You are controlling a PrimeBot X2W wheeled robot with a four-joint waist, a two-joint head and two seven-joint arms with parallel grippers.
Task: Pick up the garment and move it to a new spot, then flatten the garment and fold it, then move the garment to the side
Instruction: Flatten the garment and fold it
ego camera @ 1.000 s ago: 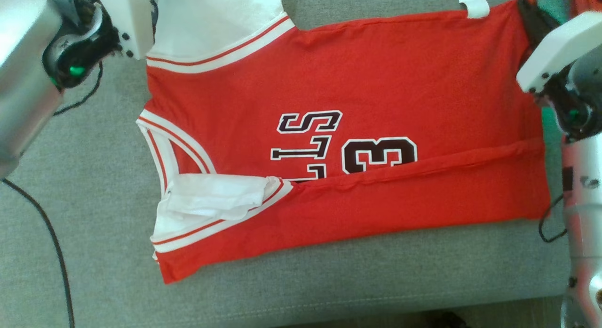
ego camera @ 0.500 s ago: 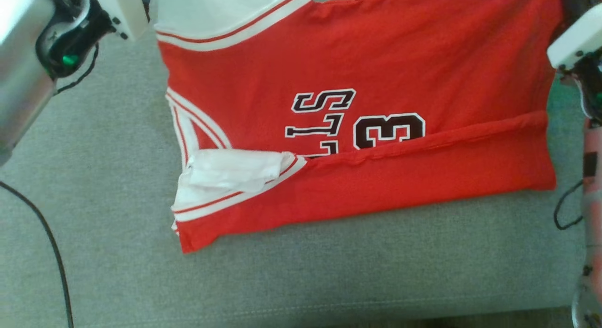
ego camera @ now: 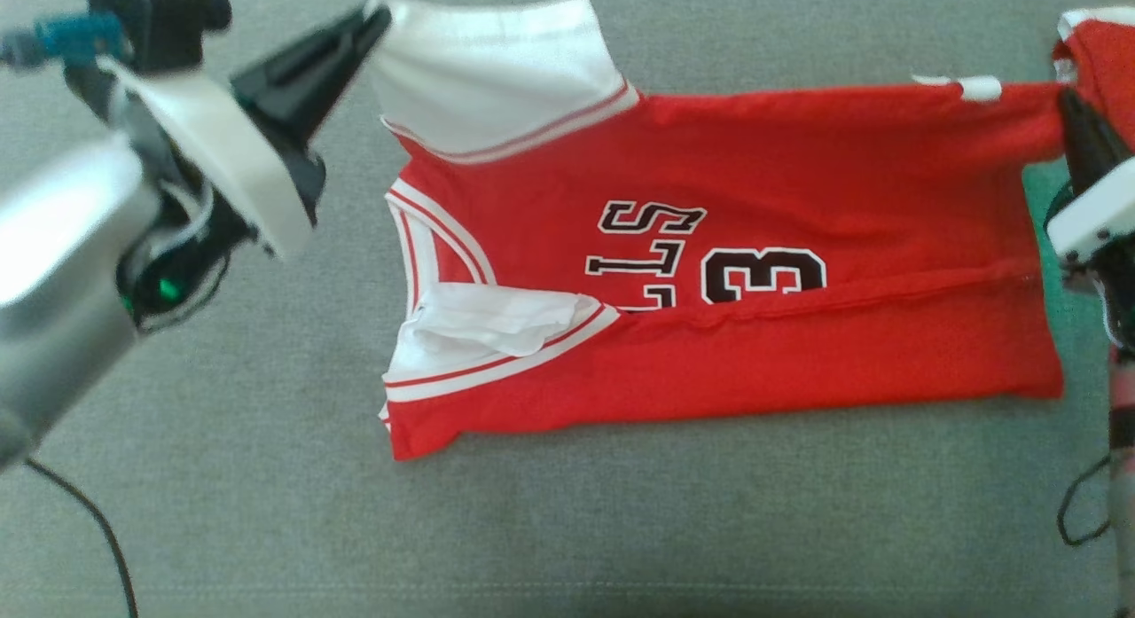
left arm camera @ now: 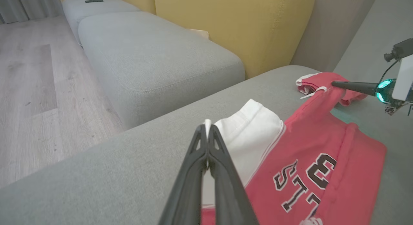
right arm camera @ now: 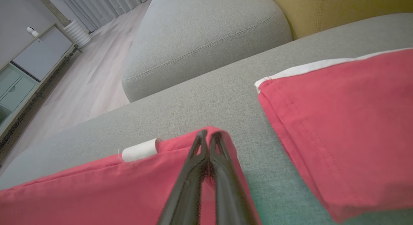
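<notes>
Pinching the outer corner of the white sleeve (ego camera: 497, 68) of a red jersey (ego camera: 798, 175) with the left gripper (ego camera: 379, 17), both dark fingers pressed flat together on the cloth, at the upper left of the head view. Clamping the opposite far corner, at the hem, with the right gripper (ego camera: 1064, 104), fingers likewise closed on red fabric, just beside a small white label (ego camera: 975, 88). Holds the far edge of the jersey raised and drawn out straight between the two grips, the rest sloping down to lie on the grey sofa cushion (ego camera: 621, 529). Shows a long band folded over along the near side, covering the lower part of the black and white print (ego camera: 709, 263) of letters and a 3. Shows the second sleeve (ego camera: 488, 330) crumpled at the near left corner, white with red stripes. Places another red cloth (right arm camera: 338, 121) with a white edge just beyond the right gripper, flat on the same cushion, a strip of grey between it and the jersey. Takes in, from the left wrist, a second grey cushion (left arm camera: 155, 54), a yellow backrest (left arm camera: 232, 28) and a wooden floor (left arm camera: 29, 89).
</notes>
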